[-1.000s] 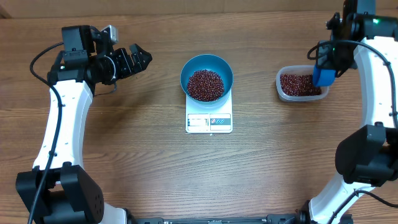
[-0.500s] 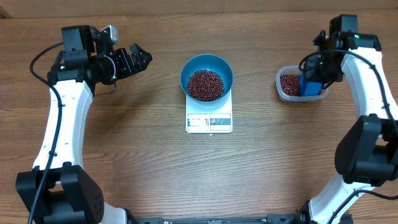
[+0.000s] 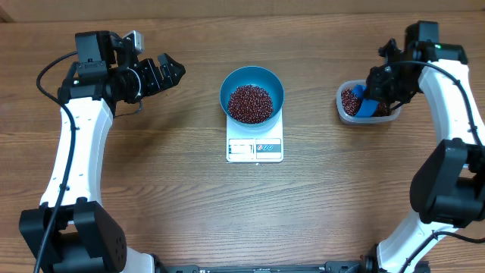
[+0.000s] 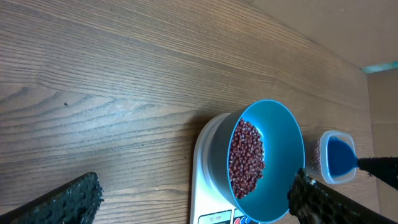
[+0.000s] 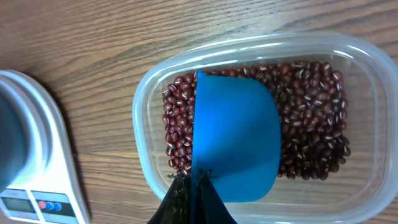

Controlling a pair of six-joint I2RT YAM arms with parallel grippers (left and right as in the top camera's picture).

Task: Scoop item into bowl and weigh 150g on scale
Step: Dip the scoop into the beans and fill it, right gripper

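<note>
Overhead: bowl [image 3: 228,85] on scale [image 3: 255,149], decent heap of beans [image 3: 250,103] inside. Display too tiny to read, so no clue if 150g reached. Right fingers [image 3: 381,82] clamped on scoop [image 3: 365,106], dipped in tub [image 3: 342,106]. Left fingers [image 3: 173,70] spread wide, holding nothing, well off to the side over counter [image 3: 151,189].

Left wrist: beans dark red-brown, loose pile on bowl's floor, walls bare above.

Right wrist: scoop lying over tub's beans, plenty left. Another load coming, imo.

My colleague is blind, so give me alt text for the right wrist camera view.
A blue scoop, held in the right gripper, sits over red-brown beans in a clear tub. Part of a white scale shows at left.
</note>
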